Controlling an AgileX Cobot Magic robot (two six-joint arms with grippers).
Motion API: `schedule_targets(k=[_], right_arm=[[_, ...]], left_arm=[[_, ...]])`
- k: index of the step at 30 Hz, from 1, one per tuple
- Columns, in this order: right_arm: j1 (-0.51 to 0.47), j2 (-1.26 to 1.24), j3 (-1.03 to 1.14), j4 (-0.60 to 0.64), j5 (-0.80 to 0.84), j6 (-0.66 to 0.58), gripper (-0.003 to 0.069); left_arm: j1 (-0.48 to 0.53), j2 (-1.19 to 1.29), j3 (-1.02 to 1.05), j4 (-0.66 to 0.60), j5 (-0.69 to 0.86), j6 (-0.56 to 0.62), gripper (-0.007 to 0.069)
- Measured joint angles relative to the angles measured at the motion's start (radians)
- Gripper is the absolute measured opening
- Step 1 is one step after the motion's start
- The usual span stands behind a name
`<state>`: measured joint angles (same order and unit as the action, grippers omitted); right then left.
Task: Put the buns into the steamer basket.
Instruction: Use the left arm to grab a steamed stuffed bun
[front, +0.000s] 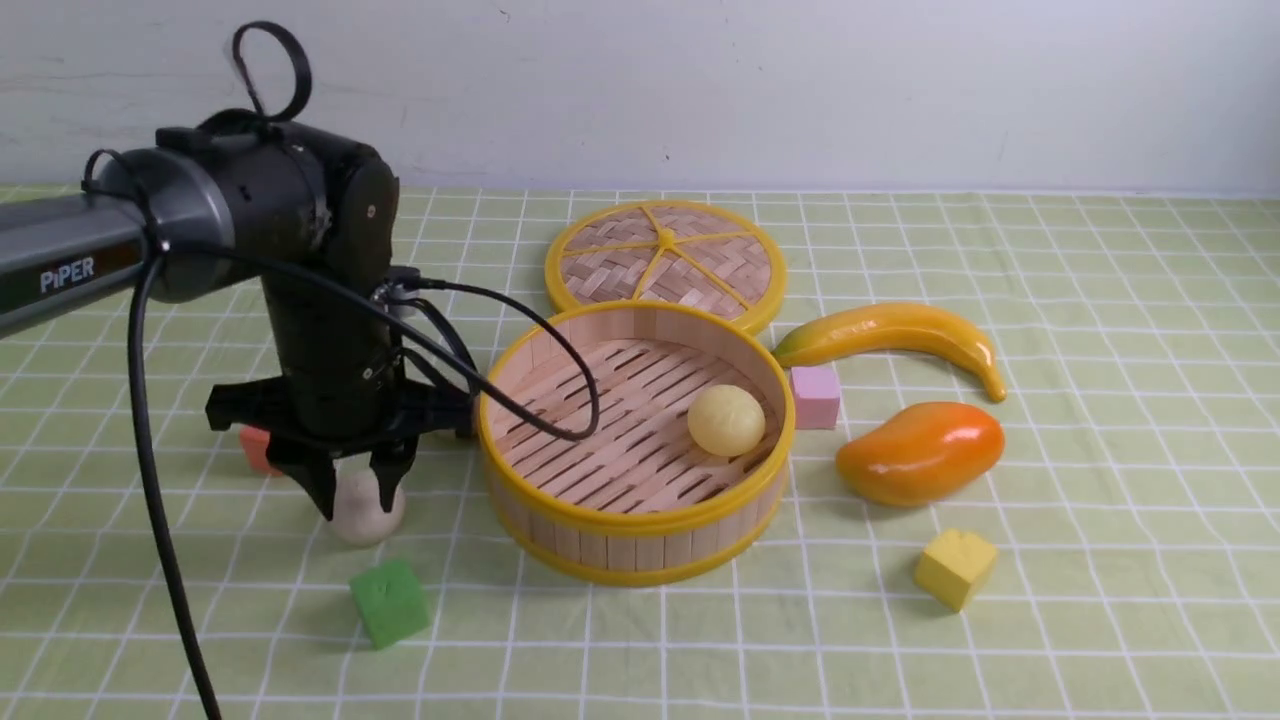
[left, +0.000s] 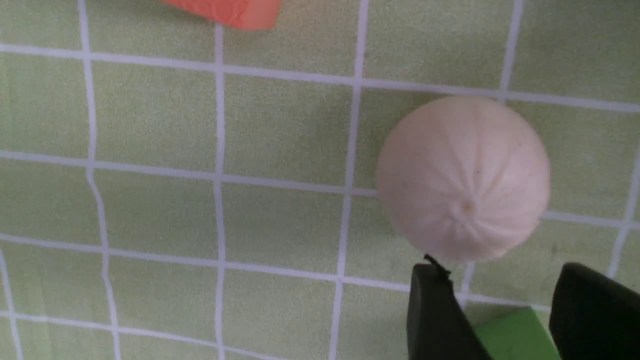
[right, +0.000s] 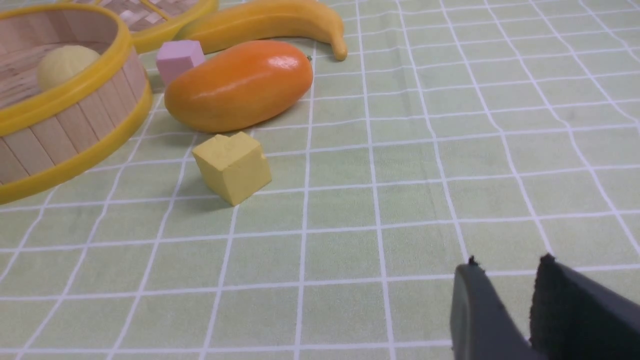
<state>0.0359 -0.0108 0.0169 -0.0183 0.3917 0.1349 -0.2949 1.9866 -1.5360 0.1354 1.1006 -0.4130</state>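
steamer basket (front: 640, 520) centre, one bun (front: 726, 420) in it, right side | lid (front: 665, 260) just behind, far | second bun (front: 362, 520) left of basket, cube (front: 390, 602) just nearer | banana (front: 890, 335) and mango (front: 920, 452) right, mango nearer

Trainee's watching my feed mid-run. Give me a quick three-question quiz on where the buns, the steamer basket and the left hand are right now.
1. True or false: the pale yellow bun lies inside the steamer basket.
2. What is the left hand doing?
A. Open, right at the off-white bun, nothing gripped
B. Shut on a green cube
C. Lifting the woven lid
3. Fill in: the views show ___ bun(s) on the tablecloth outside the basket.

Key: 1 true; 2 A; 3 one.
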Motion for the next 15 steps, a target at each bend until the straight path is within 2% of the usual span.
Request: schedule_targets(k=[11,14,15], right_arm=[[0.0,0.0,0.0,0.0,0.0,0.0,0.0197],[0.0,0.0,0.0,0.0,0.0,0.0,0.0201],[0.0,0.0,0.0,0.0,0.0,0.0,0.0204]], left_arm=[[0.008,-0.021,0.0,0.044,-0.019,-0.015,0.0321],[0.024,-0.042,0.0,0.016,-0.033,-0.02,0.0321],[0.047,-0.049,0.0,-0.032,-0.037,-0.01,0.0321]])
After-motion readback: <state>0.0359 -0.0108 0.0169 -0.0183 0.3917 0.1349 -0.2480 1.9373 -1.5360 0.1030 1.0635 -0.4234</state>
